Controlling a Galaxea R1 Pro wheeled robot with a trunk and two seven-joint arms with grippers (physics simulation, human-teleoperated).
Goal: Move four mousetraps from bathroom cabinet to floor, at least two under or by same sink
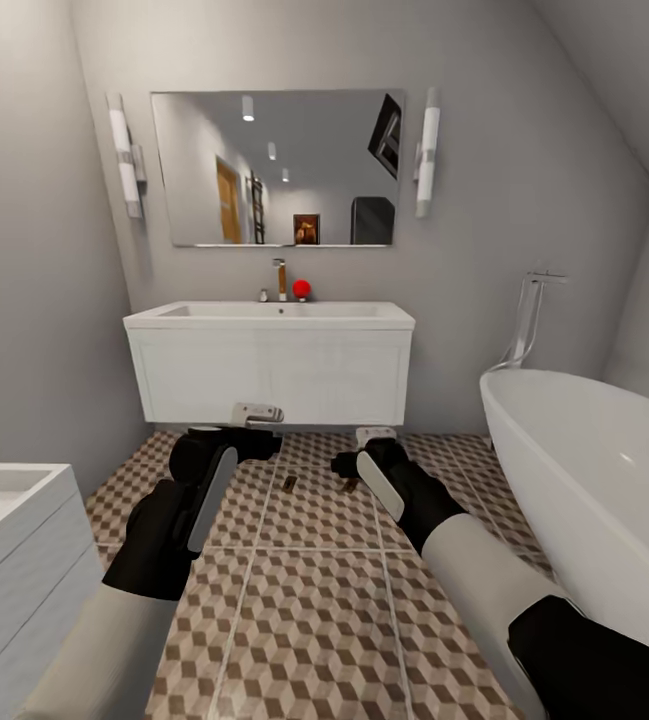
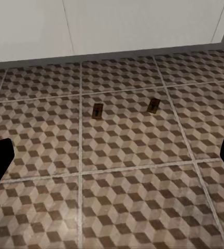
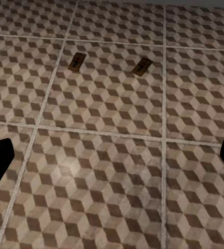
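Note:
Two mousetraps lie flat on the cube-patterned bathroom floor (image 1: 304, 600), a short way in front of the wall-hung white sink (image 1: 269, 360). One mousetrap (image 1: 289, 484) (image 2: 97, 110) (image 3: 77, 62) is on the left, the other (image 1: 349, 485) (image 2: 153, 105) (image 3: 142, 67) on the right. My left gripper (image 1: 257, 412) (image 2: 112, 161) hovers above the floor, open and empty. My right gripper (image 1: 376, 434) (image 2: 112, 158) is open and empty too, over the same tiles. The cabinet and the other two mousetraps are out of view.
A white bathtub (image 1: 584, 470) fills the right side, with a floor-standing tap (image 1: 529, 320) behind it. A second white vanity (image 1: 14, 560) stands close at the lower left. A mirror (image 1: 276, 168) hangs over the sink, and a red ball (image 1: 302, 289) sits by the faucet.

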